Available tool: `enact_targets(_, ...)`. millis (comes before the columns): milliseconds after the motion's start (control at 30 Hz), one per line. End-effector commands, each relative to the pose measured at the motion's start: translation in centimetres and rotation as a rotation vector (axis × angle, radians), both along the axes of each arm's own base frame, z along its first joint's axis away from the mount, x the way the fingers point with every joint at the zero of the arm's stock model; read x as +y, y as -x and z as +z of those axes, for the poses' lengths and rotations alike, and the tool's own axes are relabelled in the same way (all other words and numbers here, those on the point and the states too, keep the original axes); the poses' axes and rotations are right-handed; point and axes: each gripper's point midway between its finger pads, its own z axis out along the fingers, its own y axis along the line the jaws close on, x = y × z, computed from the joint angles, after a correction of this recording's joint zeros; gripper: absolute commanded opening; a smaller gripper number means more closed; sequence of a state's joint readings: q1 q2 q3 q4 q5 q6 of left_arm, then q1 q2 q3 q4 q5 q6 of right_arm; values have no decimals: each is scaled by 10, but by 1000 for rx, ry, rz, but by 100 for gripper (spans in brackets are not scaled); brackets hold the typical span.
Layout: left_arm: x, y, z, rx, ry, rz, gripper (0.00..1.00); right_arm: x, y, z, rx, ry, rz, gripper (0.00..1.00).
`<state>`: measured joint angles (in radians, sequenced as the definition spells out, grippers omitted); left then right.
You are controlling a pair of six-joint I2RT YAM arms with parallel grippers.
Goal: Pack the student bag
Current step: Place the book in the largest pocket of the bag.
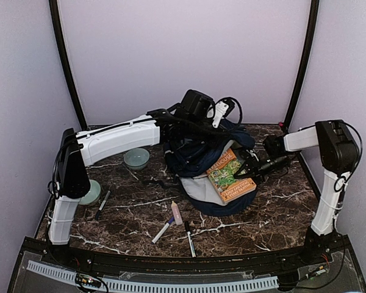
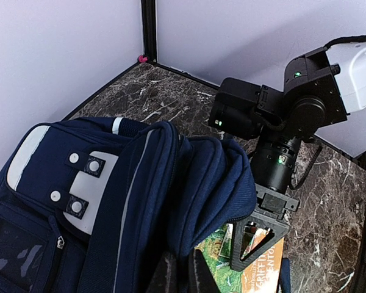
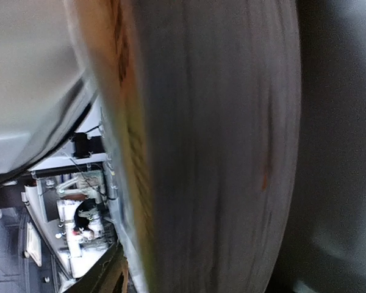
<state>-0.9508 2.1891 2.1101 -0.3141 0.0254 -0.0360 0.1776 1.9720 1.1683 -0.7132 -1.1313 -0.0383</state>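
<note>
The student bag (image 1: 192, 155), a navy backpack with white stripes, lies at the middle back of the table. My left gripper (image 1: 189, 131) reaches over it. In the left wrist view it (image 2: 182, 278) is shut on a fold of the bag (image 2: 79, 207) and holds the fold up. A book (image 1: 230, 177) with a green and orange cover lies slanted in the bag's mouth. My right gripper (image 1: 247, 171) straddles the book's right edge. The book's blurred page edge (image 3: 207, 152) fills the right wrist view, and the frames do not show whether the jaws press on it.
A green bowl (image 1: 136, 158) and a pale green bowl (image 1: 90, 192) sit left of the bag, under the left arm. A dark pen (image 1: 102, 204) lies near the pale green bowl. Two markers (image 1: 176, 212) (image 1: 161, 232) and a black pen (image 1: 190, 239) lie in front of the bag.
</note>
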Motion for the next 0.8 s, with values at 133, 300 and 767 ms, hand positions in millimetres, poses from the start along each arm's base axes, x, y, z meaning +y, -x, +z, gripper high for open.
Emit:
enact_targets(133,24,10,85,-120,118,40,0,-21,0,-7,-153,246,-19,67)
enact_targets(300,31,10,74,-118,117,70,0,-35,6,4,-298,363,7,77)
enact_targets(767,34,21,94,-123,230,48,0,-57,47,48,-775,557,236,68)
